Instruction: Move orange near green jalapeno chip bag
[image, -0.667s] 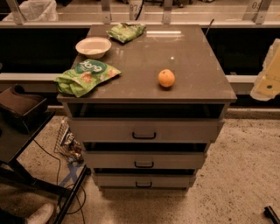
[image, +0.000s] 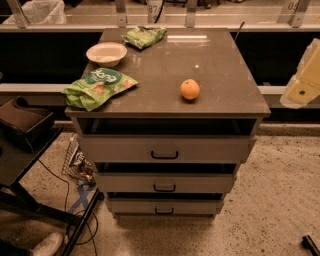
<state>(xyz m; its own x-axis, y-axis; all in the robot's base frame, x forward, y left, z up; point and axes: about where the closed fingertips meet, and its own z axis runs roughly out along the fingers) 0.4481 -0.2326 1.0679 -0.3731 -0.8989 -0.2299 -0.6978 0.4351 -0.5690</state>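
The orange (image: 190, 89) sits on the grey cabinet top (image: 220, 65), right of centre and near the front edge. The green jalapeno chip bag (image: 144, 36), small, crumpled and light green, lies at the back of the top, left of centre. My gripper (image: 301, 80) shows as a pale shape at the right edge of the view, off the right side of the cabinet and well apart from the orange. It holds nothing that I can see.
A white bowl (image: 106, 53) stands at the back left. A larger green bag with a round logo (image: 97, 87) lies at the front left corner. Three drawers (image: 165, 154) are below. A dark stand (image: 20, 125) and cables are on the left floor.
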